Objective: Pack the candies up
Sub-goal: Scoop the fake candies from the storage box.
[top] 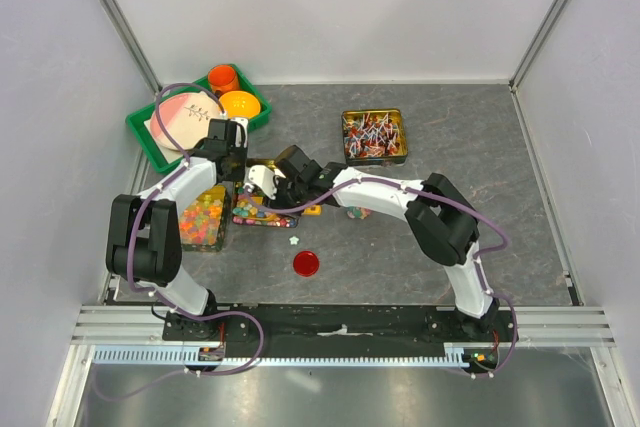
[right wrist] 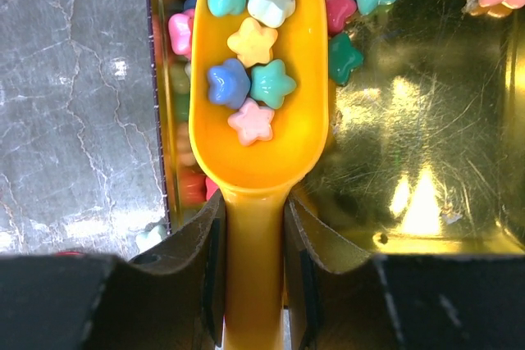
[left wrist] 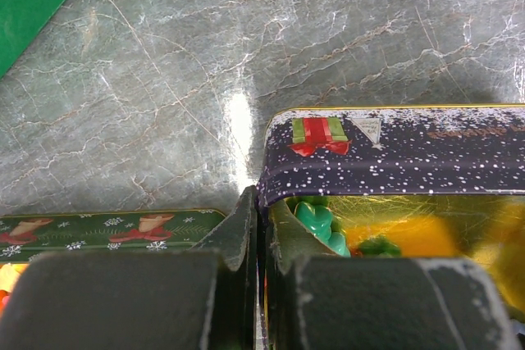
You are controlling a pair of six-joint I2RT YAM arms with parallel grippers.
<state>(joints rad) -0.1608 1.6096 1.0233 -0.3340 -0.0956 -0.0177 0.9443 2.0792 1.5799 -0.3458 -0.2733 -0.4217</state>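
Note:
The candies (right wrist: 250, 79) are tiny pastel stars. Several of them lie in a yellow scoop (right wrist: 258, 133), and more lie around it in a gold-lined tin (right wrist: 410, 120). My right gripper (right wrist: 254, 227) is shut on the scoop's handle, and the bowl hangs just above the tin's left side. From outside, the tin (left wrist: 394, 157) is dark purple with snow dots. My left gripper (left wrist: 261, 219) is shut on its side wall, next to a green candy (left wrist: 324, 223). In the top view both grippers meet over this tin (top: 262, 213), left of the table's middle.
A green tin of gummies (top: 201, 222) stands just left of the candy tin. A tin of lollipops (top: 374, 136) is at the back. A green tray (top: 150, 137) holds an orange cup (top: 222, 78) and a bowl (top: 240, 104). A red lid (top: 306, 263) and a stray candy (top: 294, 240) lie in front.

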